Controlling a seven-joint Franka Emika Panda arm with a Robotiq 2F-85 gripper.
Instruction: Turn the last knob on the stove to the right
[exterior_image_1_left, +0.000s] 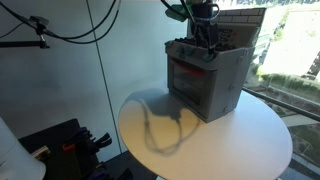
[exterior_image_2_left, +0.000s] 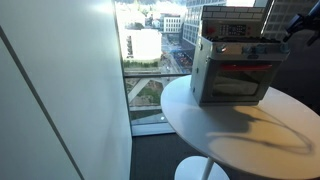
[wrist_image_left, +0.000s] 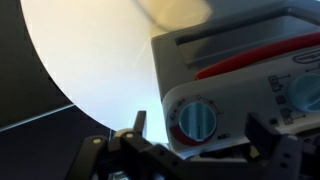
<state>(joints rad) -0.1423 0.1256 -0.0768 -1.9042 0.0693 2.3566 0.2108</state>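
The small grey toy stove (exterior_image_1_left: 207, 82) with a red-trimmed door stands at the back of a round white table in both exterior views (exterior_image_2_left: 236, 76). In the wrist view the stove's front (wrist_image_left: 235, 55) fills the right side, and its end knob (wrist_image_left: 195, 120), blue-grey on a red-and-white dial, sits at the corner. My gripper (wrist_image_left: 198, 138) is open, with one finger on each side of this knob and a gap to each. In an exterior view the gripper (exterior_image_1_left: 205, 42) hangs at the stove's top front edge; it also shows at the stove's upper corner (exterior_image_2_left: 286, 40).
The round white table (exterior_image_1_left: 200, 145) has bare surface in front of the stove (exterior_image_2_left: 245, 135). A second knob (wrist_image_left: 306, 94) lies further along the panel. A glass wall and windows stand close behind. Cables hang above, and dark equipment (exterior_image_1_left: 70, 140) sits on the floor.
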